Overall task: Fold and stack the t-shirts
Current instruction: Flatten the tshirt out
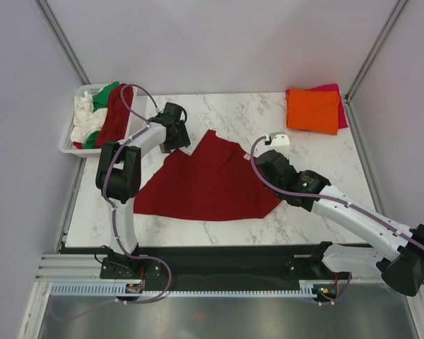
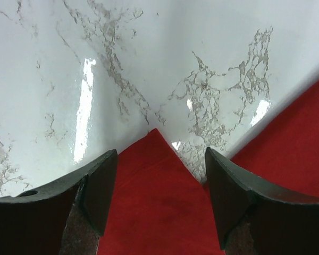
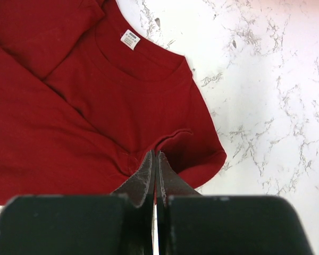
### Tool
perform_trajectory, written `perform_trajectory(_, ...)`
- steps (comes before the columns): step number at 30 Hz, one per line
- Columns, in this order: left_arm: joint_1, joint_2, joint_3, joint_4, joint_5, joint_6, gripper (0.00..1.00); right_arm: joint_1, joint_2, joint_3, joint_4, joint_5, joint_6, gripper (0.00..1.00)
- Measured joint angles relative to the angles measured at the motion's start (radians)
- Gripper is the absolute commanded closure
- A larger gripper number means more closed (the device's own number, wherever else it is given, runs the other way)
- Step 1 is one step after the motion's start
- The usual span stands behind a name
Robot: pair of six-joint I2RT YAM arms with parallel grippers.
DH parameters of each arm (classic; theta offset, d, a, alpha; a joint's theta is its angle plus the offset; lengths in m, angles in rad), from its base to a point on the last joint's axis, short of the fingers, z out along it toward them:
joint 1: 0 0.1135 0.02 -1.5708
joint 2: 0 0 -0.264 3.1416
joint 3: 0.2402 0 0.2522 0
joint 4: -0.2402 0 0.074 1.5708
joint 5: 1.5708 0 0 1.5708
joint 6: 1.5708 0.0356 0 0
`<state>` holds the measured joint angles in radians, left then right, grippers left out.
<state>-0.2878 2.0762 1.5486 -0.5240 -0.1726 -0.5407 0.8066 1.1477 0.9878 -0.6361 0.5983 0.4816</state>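
Note:
A dark red t-shirt (image 1: 205, 180) lies spread in the middle of the marble table, its neck label (image 3: 129, 39) showing in the right wrist view. My left gripper (image 1: 175, 135) is at its far left corner. The jaws are open and straddle a pointed tip of the red cloth (image 2: 154, 196) without pinching it. My right gripper (image 1: 267, 166) is at the shirt's right edge, shut and empty, well above the cloth (image 3: 173, 139) near the sleeve. An orange t-shirt (image 1: 312, 109) lies folded on a magenta-pink one (image 1: 336, 90) at the far right corner.
A white lattice basket (image 1: 69, 141) stands at the far left edge, holding white (image 1: 83, 119), green (image 1: 106, 92) and dark red (image 1: 116, 113) shirts. Metal frame posts rise at both far corners. Bare marble (image 1: 318, 159) lies between the spread shirt and the folded stack.

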Motion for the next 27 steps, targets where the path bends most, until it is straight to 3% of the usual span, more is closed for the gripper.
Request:
perform_trajectory(5,0.0,0.031,0.018,0.0,-0.002,0.0,0.27,-0.002,0.0,0.0,0.001,-0.004,-0.001,1.0)
perform_trajectory(11,0.0,0.045,0.027,-0.002,-0.013,0.004,0.45,-0.004,0.0,-0.012,0.001,-0.009,-0.004,1.0)
perform_trajectory(14,0.001,0.058,0.04,-0.007,-0.027,0.01,0.6,-0.005,0.0,-0.016,0.002,-0.011,-0.005,1.0)
perform_trajectory(15,0.002,0.061,0.044,-0.012,-0.033,0.012,0.76,-0.005,0.0,-0.017,0.002,-0.012,-0.006,1.0)
perform_trajectory(18,0.007,0.075,0.066,-0.023,-0.039,0.021,0.98,-0.006,0.0,-0.019,0.003,-0.015,-0.008,1.0)
perform_trajectory(27,0.0,-0.004,0.039,-0.061,-0.043,0.024,0.98,-0.019,0.018,0.046,-0.018,-0.01,-0.034,1.0)
